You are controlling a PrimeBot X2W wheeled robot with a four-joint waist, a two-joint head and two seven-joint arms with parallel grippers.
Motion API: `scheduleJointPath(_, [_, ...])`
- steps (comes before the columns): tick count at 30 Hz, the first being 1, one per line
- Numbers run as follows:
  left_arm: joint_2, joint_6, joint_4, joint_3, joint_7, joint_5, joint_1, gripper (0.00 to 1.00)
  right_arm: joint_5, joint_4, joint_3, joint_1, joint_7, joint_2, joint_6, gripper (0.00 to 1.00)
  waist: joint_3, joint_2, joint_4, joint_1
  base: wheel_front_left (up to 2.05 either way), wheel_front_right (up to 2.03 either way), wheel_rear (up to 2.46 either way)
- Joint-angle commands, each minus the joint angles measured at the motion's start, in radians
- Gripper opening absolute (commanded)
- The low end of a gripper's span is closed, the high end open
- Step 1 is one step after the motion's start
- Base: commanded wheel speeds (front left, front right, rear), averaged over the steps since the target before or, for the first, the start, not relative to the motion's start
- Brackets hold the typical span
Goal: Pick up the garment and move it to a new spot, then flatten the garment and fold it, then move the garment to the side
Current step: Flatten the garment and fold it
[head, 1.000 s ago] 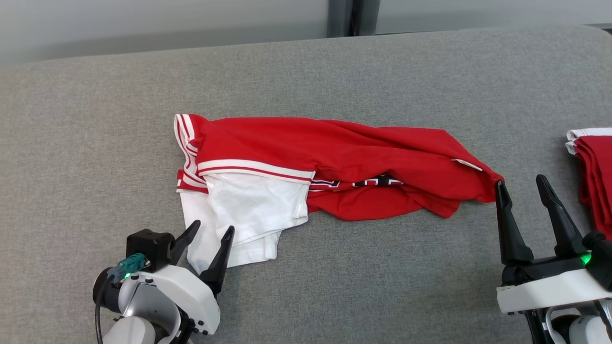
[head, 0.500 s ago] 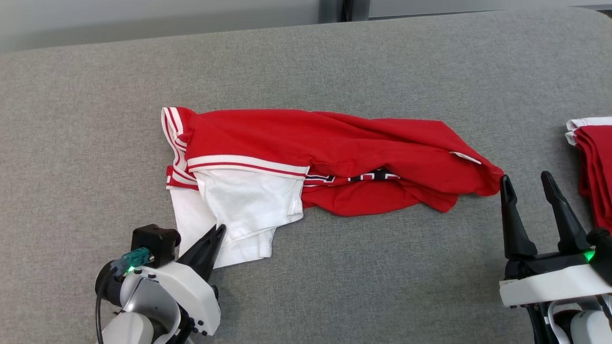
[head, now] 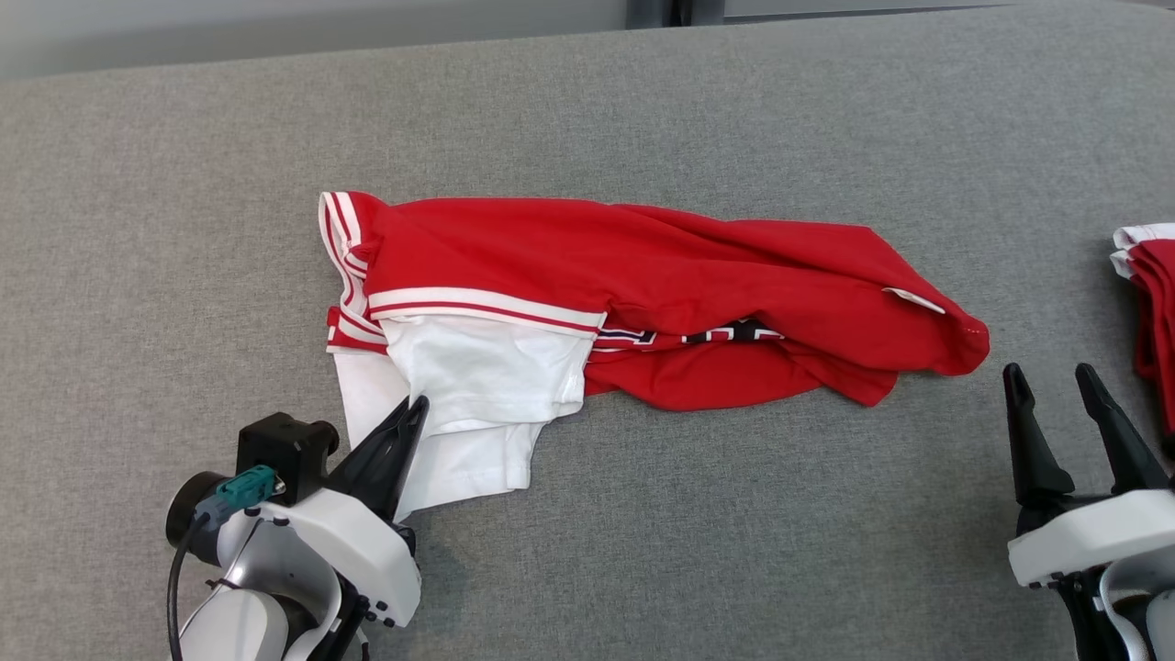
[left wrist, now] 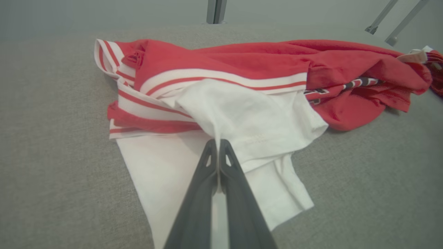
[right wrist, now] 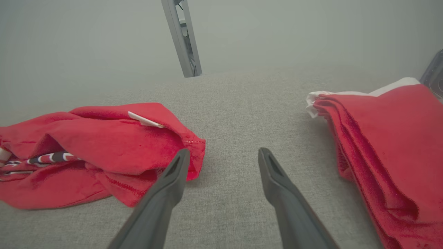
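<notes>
The garment [head: 643, 275] is a red shirt with white sleeves and striped trim, lying crumpled lengthwise on the grey padded surface [head: 688, 551]. My left gripper [head: 418, 404] is at its near left end, shut on a fold of the white sleeve. The left wrist view shows white cloth [left wrist: 249, 117] pinched and pulled up at the left gripper [left wrist: 217, 141] tips. My right gripper [head: 1051, 372] stands open just right of and below the garment's red end. In the right wrist view, the right gripper [right wrist: 223, 152] has its left finger beside the red hem [right wrist: 104, 138], with nothing between the fingers.
A second red and white garment [head: 1152, 294] lies folded at the right edge, close to my right gripper; it appears as a folded stack [right wrist: 391, 138] in the right wrist view. Bare grey surface stretches in front of and behind the shirt. A metal post [right wrist: 183, 41] stands beyond the far edge.
The left gripper has shut on the white sleeve. The right gripper now stands slightly back from the red end. The head camera has shifted a little.
</notes>
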Motion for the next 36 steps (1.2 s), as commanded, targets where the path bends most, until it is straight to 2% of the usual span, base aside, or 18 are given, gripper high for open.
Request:
scheduleJointPath(1, [0.005, 0.008, -0.008, 0.004, 0.001, 0.003, -0.016, 0.00, 0.025, 0.022, 0.017, -0.035, 0.000, -0.022, 0.000, 1.00, 0.010, 0.0000, 0.005, 0.0000, 0.00, 0.00, 0.00])
scheduleJointPath(11, [0.003, 0.010, -0.020, -0.006, -0.006, 0.008, -0.034, 0.00, 0.145, 0.202, 0.183, -0.195, -0.035, -0.121, 0.000, 1.00, 0.050, 0.0000, 0.031, 0.0000, 0.00, 0.00, 0.00])
scheduleJointPath(12, [0.003, 0.011, -0.021, -0.006, -0.009, 0.009, -0.039, 0.00, 0.159, 0.213, 0.197, -0.207, -0.041, -0.131, 0.000, 0.88, 0.053, 0.0000, 0.034, 0.0000, 0.00, 0.00, 0.00])
scheduleJointPath(14, [0.002, 0.014, -0.022, -0.004, -0.018, 0.010, -0.042, 0.00, 0.181, 0.227, 0.220, -0.228, -0.063, -0.148, 0.000, 0.00, 0.058, 0.0000, 0.037, 0.0000, 0.00, 0.00, 0.00])
scheduleJointPath(18, [-0.003, 0.025, -0.033, 0.005, -0.048, 0.013, -0.048, 0.00, 0.222, 0.239, 0.253, -0.251, -0.105, -0.173, 0.000, 0.00, 0.058, 0.0000, 0.039, 0.0000, 0.00, 0.00, 0.00])
scheduleJointPath(21, [-0.004, 0.035, -0.061, 0.024, -0.085, 0.017, -0.067, 0.00, 0.249, 0.203, 0.243, -0.257, -0.144, -0.186, 0.000, 0.00, 0.050, 0.0000, 0.038, 0.0000, 0.00, 0.00, 0.00])
scheduleJointPath(29, [0.005, 0.071, -0.215, 0.102, -0.166, 0.021, -0.136, 0.00, 0.270, -0.008, 0.171, -0.265, -0.172, -0.196, 0.000, 0.00, -0.005, 0.0000, 0.030, 0.0000, 0.00, 0.00, 0.00])
scheduleJointPath(36, [0.029, 0.099, -0.326, 0.171, -0.197, 0.039, -0.244, 0.00, 0.256, -0.153, 0.108, -0.306, -0.111, -0.193, 0.000, 0.00, -0.043, 0.0000, 0.033, 0.0000, 0.00, 0.00, 0.00])
